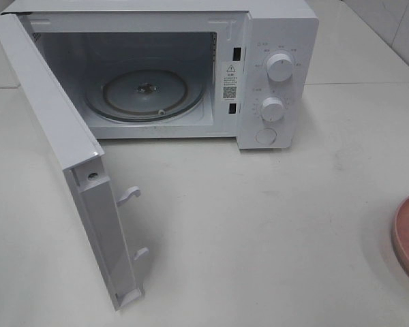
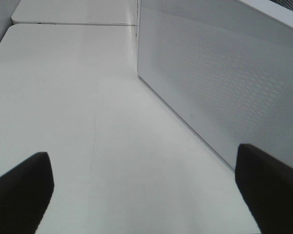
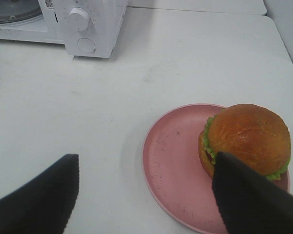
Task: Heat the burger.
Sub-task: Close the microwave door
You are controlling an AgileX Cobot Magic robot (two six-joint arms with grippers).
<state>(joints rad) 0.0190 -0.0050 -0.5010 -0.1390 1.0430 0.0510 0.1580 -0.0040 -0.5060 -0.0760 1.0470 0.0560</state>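
The right gripper (image 3: 146, 195) has its two black fingers (image 3: 41, 192) spread wide apart with nothing between them, one at the lower left of the right wrist frame and the other at the lower right, overlapping the near edge of the tall burger (image 3: 246, 139) with its glossy golden-brown domed bun, green lettuce frill and dark patty. That burger sits at the right of the frame, on the far-right side of a round pink plate (image 3: 173, 161), off the plate's centre. It looks light, soft and loosely stacked, so a hard squeeze would likely crush the bun or slide the layers; the safest hold is probably across the sides, low on the bun, with gentle pressure. Its long axis stands upright, dome up, with no clear front. The left gripper (image 2: 146, 192) also has its dark fingers wide apart and empty, over bare white table beside the perforated white microwave door (image 2: 219, 83). In the high view, the white microwave (image 1: 273, 75) stands open at upper centre, its glass turntable (image 1: 146, 92) bare.
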